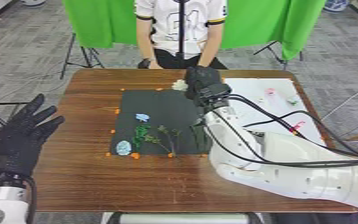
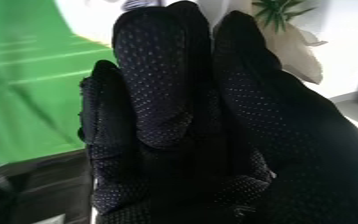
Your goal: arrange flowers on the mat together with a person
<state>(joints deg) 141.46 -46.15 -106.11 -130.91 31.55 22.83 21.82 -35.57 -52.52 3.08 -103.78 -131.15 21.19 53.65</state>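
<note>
- We are seeing the ruffled white flower (image 1: pixel 180 86) at the dark mat's (image 1: pixel 158 102) far edge, just left of our black-gloved right hand (image 1: pixel 203 78), its fingers closed.
- We are finding its long axis unreadable.
- We are judging that hand nearer; our black-gloved left hand (image 1: pixel 19 143) is lying well apart, fingers open.

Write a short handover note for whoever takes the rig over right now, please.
Left hand: open, left of the mat.
Right hand: by the mat's far edge, gripping the white flower.
Done: a blue flower, a pale blue oval piece, a green sprig and thin leafy stems lie on the mat.
Left, probably: settle the white flower, then perhaps use the pink flower on the white sheet.
</note>
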